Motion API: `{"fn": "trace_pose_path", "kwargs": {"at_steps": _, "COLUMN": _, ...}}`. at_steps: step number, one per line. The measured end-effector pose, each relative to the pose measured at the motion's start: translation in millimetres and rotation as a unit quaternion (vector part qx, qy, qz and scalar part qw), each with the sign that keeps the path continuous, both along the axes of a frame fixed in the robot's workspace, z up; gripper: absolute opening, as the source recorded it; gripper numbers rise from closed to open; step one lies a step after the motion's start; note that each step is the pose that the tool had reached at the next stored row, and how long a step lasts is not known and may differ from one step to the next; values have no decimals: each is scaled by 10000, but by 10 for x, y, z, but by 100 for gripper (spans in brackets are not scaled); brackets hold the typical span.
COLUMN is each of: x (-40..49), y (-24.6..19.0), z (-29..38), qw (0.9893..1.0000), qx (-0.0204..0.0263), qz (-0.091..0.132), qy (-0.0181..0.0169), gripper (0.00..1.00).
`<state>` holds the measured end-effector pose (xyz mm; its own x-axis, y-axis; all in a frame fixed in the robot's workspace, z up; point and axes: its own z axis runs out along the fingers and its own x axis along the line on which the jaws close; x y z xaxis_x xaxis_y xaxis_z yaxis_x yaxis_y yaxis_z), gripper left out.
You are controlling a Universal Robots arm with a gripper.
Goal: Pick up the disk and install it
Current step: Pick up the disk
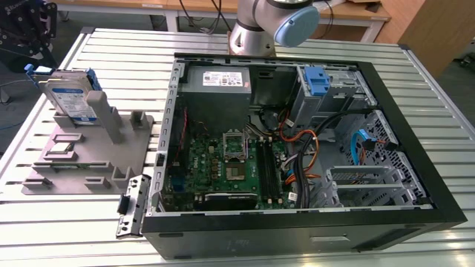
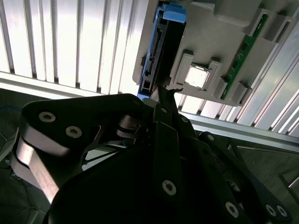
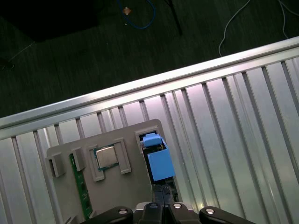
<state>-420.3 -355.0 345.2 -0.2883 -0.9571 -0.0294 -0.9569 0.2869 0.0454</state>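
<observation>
Exterior view puts the disk (image 1: 70, 97) at about ten o'clock from the open case (image 1: 415, 167). It stands on edge in a slot of the grey holder (image 1: 89, 167) on the slatted worktop (image 1: 111, 44), and nothing has been lifted or installed so far. In the second wrist view the hand (image 2: 164, 93) hangs over the disk's upper edge, still well clear of it. I cannot tell whether the hand is open or closed.

The step in hand looks like the approach before the grasp. To do it well, I would line the hand up squarely with the disk's two flat faces, gripping bare metal rather than the blue rails, which are plastic and may flex or slip. The hold should sit near the middle of the top edge so the disk does not swing. The holder looks loose on the worktop, so any sideways push could shift it, and with it the chip (image 3: 106, 157) beside the disk. A straight, slow approach suits this best.
</observation>
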Motion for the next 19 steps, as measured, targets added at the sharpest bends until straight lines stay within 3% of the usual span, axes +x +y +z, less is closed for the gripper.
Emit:
{"fn": "trace_pose_path", "kwargs": {"at_steps": 6, "x": 0, "y": 0, "z": 0, "qw": 10000, "qx": 0, "qz": 39, "qy": 0, "gripper": 10}}
{"fn": "trace_pose_path", "kwargs": {"at_steps": 10, "x": 1, "y": 0, "z": -4, "qw": 9998, "qx": 0, "qz": 222, "qy": 0, "gripper": 10}}
{"fn": "trace_pose_path", "kwargs": {"at_steps": 19, "x": 10, "y": 1, "z": -19, "qw": 9967, "qx": 0, "qz": 807, "qy": 1, "gripper": 10}}
